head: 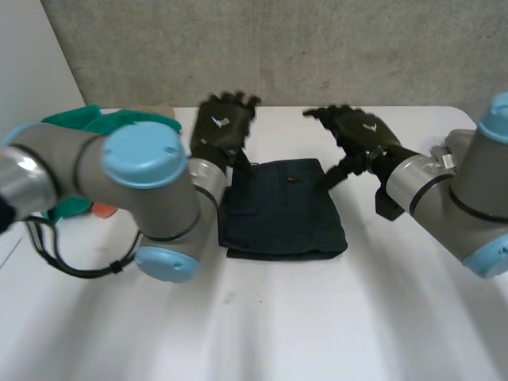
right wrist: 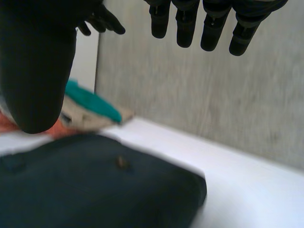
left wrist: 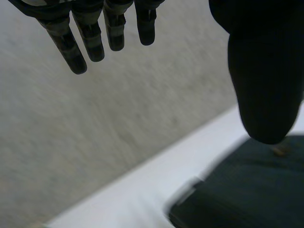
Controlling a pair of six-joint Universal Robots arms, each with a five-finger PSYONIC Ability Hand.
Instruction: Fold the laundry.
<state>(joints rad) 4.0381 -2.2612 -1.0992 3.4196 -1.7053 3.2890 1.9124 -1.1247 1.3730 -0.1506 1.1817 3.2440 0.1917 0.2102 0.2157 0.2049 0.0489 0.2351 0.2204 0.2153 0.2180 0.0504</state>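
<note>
Navy folded garment [head: 282, 208] flat on the white table [head: 333, 317], between both hands.
Near its far corner on that side is the left hand [head: 222, 127]; the right hand [head: 359, 131] is raised near the opposite far corner. Both hands have straight, spread fingers and hold nothing. A teal, beige and orange clothes pile [head: 87, 123] lies outboard of the left hand.

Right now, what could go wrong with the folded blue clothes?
The open left hand and right hand hang by the far corners of the dark folded cloth; a finger might catch an edge and spoil the fold. The left arm is close to the green laundry pile and might knock it about.
</note>
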